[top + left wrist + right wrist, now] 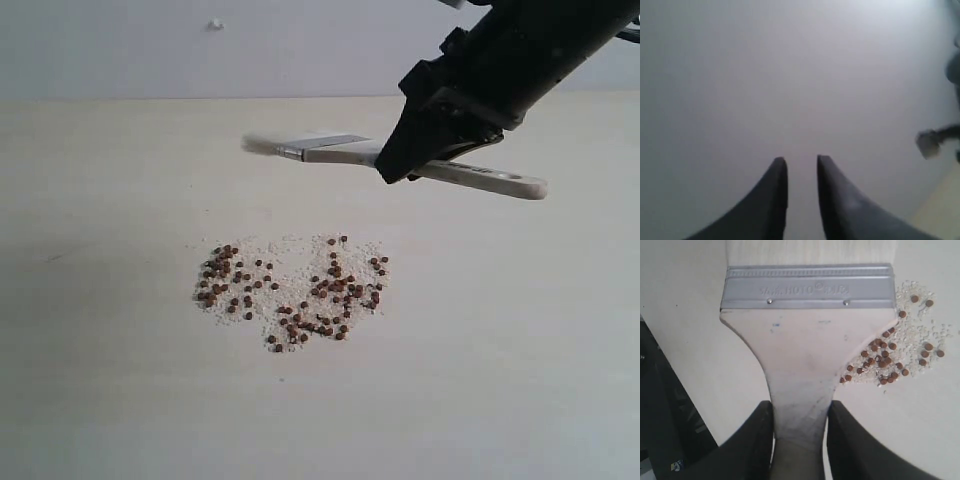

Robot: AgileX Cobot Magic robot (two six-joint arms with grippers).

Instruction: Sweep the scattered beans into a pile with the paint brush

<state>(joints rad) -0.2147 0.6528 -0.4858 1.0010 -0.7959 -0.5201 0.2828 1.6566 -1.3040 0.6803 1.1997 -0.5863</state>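
The reddish-brown beans (290, 285) lie scattered with whitish grains in a loose patch in the middle of the pale table (110, 400). Above and behind them the paint brush (345, 151) hangs level, its bristles pointing left and its holed handle end pointing right. My right gripper (400, 165) is shut on the brush's wooden handle. In the right wrist view the paint brush (807, 340) fills the middle, the right gripper (801, 412) clamps its neck, and some beans (890, 357) show beside the handle. My left gripper (801, 160) is open and empty, facing a blank grey wall.
A grey wall (200, 50) rises behind the table's far edge, with a small white mark (215, 24) on it. Bare table surface lies all around the bean patch. A dark machine part (665, 430) shows at the edge of the right wrist view.
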